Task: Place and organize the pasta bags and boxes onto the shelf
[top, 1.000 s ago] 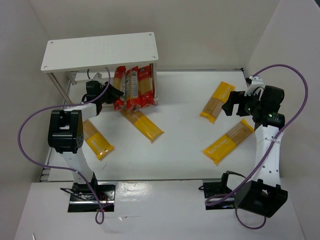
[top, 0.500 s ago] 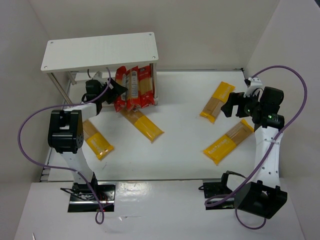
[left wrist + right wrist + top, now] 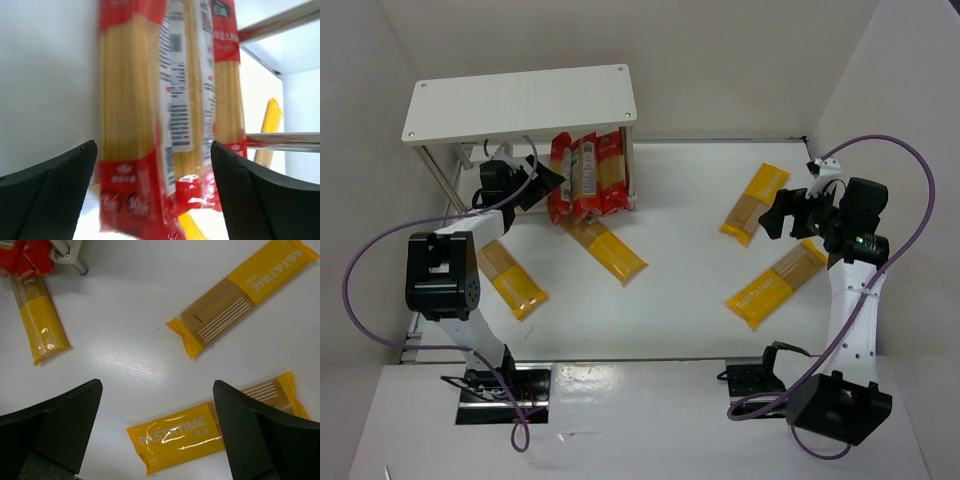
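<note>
Red crinkly-film spaghetti packs [image 3: 135,125] leaning inside the shelf [image 3: 520,100], straight ahead of the spread, empty left gripper [image 3: 154,145]. Probably light, slick, brittle inside; best pinched across the narrow middle. Yellow packs [image 3: 175,432] on the table [image 3: 125,350] below the spread right gripper [image 3: 157,385].

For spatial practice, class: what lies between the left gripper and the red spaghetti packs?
Nothing: in the left wrist view the stretch from the left gripper to the red spaghetti packs is bare.
</note>
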`<state>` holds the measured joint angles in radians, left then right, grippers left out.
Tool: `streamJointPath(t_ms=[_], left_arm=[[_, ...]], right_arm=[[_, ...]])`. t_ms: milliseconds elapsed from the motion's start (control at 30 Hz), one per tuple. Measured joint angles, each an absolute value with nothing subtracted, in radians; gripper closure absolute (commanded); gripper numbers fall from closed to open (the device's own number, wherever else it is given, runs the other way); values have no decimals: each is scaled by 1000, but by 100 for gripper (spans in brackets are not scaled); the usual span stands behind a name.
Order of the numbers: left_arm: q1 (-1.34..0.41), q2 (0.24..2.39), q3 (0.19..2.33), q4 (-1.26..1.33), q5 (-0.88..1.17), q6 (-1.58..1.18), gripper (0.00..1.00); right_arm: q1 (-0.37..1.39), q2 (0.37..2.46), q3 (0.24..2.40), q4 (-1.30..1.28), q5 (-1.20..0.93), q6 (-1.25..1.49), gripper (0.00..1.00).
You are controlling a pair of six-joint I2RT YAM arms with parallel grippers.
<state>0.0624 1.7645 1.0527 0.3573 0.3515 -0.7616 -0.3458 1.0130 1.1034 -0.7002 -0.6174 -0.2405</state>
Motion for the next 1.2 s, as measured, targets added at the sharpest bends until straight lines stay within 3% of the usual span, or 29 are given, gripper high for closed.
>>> streamJointPath(t_ms=[333,900,1200], left_arm=[[136,1569,947,162,281,-526,0],[194,780,915,-345,236,-162,0],[212,520,939,-511,207,-82,0]], right_arm=[[-346,976,1103,-711,-648,-256,0],[-297,891,1103,-751,-557,-220,0],[-292,726,1023,-752,-474,-205,0]])
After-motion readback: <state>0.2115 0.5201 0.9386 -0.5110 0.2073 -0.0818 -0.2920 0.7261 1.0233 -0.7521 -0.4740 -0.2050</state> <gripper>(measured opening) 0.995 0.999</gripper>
